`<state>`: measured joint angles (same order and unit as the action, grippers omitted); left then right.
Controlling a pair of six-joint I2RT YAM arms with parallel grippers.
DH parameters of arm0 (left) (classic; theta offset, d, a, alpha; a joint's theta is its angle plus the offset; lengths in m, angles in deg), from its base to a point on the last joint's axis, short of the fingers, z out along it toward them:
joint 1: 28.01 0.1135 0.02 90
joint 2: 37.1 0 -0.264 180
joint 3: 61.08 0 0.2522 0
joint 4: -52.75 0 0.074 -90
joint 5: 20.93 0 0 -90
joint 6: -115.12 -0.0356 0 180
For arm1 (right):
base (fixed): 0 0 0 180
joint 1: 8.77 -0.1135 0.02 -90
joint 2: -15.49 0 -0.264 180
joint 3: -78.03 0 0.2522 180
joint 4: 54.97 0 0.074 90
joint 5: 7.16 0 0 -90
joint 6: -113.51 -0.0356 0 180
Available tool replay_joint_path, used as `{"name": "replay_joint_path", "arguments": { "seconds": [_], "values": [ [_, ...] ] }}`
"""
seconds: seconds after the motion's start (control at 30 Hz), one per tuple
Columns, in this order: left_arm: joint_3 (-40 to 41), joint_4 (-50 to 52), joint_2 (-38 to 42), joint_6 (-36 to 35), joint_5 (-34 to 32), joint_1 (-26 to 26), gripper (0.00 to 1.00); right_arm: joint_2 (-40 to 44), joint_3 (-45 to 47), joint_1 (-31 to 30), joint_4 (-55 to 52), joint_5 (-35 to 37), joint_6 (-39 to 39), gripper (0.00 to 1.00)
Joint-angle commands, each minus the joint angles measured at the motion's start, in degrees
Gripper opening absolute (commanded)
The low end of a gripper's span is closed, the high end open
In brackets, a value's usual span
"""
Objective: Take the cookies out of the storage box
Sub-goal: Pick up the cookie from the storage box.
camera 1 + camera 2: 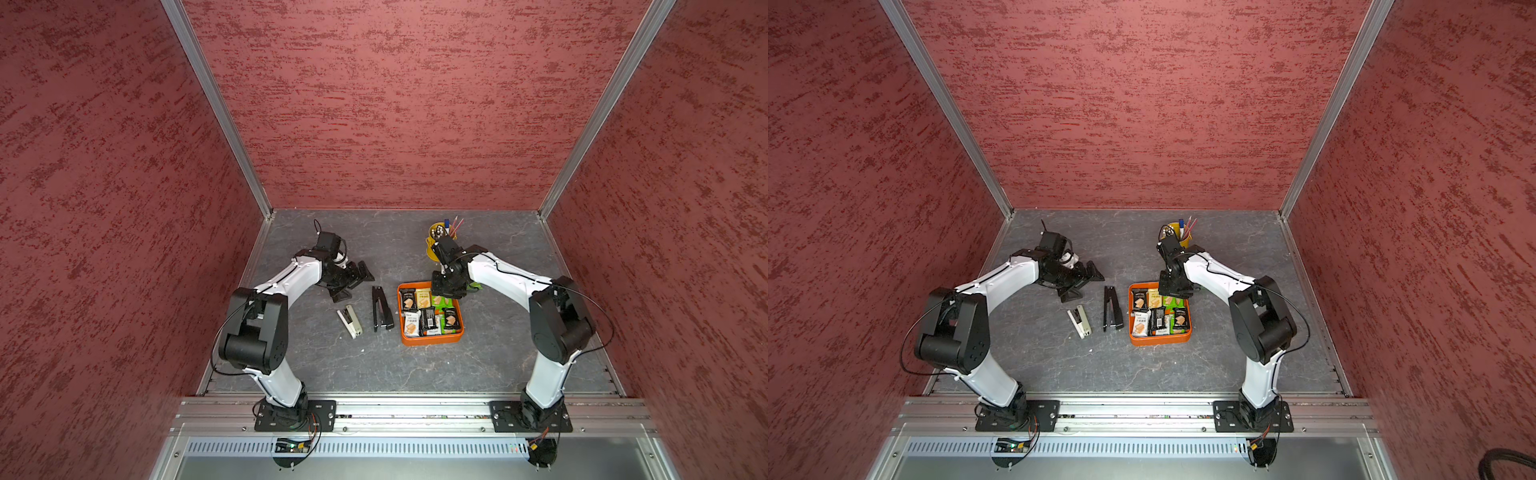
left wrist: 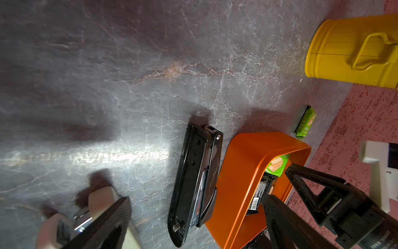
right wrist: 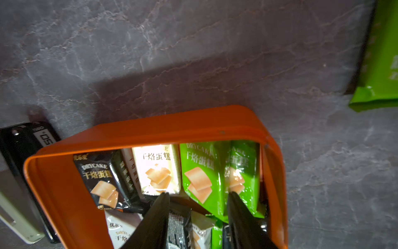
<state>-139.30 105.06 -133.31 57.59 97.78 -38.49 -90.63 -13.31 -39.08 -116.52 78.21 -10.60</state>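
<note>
The shallow square bright-orange plastic storage box (image 1: 432, 341) (image 1: 1160, 340) is sitting on the dark grey marbled bench (image 1: 374, 365), right of centre. Its low walls are enclosing the cookies (image 1: 424, 316) (image 1: 1156, 316), small rectangular sealed packets in green, black and white, each printed with a tan biscuit, which are lying in overlapping rows. The right fingers (image 1: 446, 291) (image 1: 1173, 286) are reaching down over the far end of the storage box (image 3: 150, 129), the end nearer the small yellow metal bucket of pens (image 1: 1185, 237) (image 2: 353, 54). In the right wrist view these fingers (image 3: 159, 211) are standing partly apart. One green packet (image 3: 200, 172) is lying between the two tips, with a white packet (image 3: 157, 170) just outside one tip and a second green packet (image 3: 243, 168) just outside the other. Whether the tips are pressing on the green packet cannot be told. A loose green packet (image 2: 305, 122) (image 3: 379, 64) is lying on the bench outside the storage box, near its far right corner. The left fingers (image 1: 362, 270) (image 1: 1094, 271) (image 2: 112, 220) are hanging spread wide with nothing between them, above the bench and apart from the storage box. The long black metal stapler (image 1: 381, 309) (image 1: 1111, 309) (image 2: 193, 183) is lying just beside the box's left wall, and the short beige plastic stapler (image 1: 349, 322) (image 1: 1079, 322) is lying further left.
</note>
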Motion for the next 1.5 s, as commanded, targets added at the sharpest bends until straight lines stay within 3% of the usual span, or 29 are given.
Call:
{"name": "replay_joint_path", "arguments": {
  "seconds": [0.0, 0.7, 1.0, 1.47],
  "values": [
    [-0.1, 0.2, 1.3, -1.3, 1.1, 0.6, 1.0, -1.1, -1.0, -0.4, -0.5, 2.4, -0.4, 0.48],
    [-0.5, 1.4, 2.1, -2.0, 1.1, 1.4, 1.0, -2.6, 1.7, -0.6, 6.5, -2.2, -0.2, 0.49],
    [-0.1, 1.5, 2.6, -2.2, 1.1, 1.6, 1.0, -2.3, 3.0, -0.6, 7.1, -2.5, -1.1, 0.32],
    [0.0, 1.4, 2.8, -2.5, 2.2, 1.6, 1.0, 2.7, 4.0, -0.7, 4.9, -2.6, -2.0, 0.18]
  ]
}}
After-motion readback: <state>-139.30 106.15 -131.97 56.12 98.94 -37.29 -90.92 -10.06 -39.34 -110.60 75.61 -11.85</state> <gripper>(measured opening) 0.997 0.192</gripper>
